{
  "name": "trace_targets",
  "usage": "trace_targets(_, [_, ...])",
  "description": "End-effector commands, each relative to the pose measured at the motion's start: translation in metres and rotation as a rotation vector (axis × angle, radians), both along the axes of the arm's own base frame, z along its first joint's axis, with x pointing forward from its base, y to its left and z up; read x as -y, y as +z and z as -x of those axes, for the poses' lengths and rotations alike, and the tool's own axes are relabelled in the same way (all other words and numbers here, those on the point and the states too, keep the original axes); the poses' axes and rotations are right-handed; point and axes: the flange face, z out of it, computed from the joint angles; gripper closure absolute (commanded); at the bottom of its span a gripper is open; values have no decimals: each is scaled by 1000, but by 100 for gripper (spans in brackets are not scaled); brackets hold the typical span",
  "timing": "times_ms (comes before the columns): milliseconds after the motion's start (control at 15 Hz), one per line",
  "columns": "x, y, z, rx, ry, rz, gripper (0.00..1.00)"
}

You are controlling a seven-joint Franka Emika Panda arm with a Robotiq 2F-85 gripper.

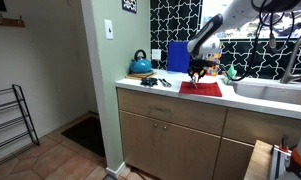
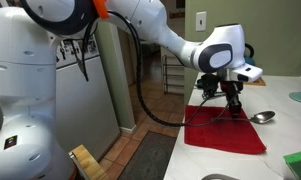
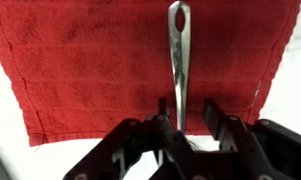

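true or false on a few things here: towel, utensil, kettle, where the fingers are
1. The towel is red. True.
2. One end of the metal utensil sits between the fingers. True; in the wrist view they stand on either side of it.
3. The kettle is yellow. False; it is blue.
4. The towel lies on the floor. False; it is spread flat on the white counter.
5. The metal utensil is under the towel. False; in the wrist view its handle shows over the towel.
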Motion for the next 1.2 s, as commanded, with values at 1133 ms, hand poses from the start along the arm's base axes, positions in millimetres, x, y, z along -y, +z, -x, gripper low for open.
trace_targets(1133, [-101,11,-44,-121,99,-17,64])
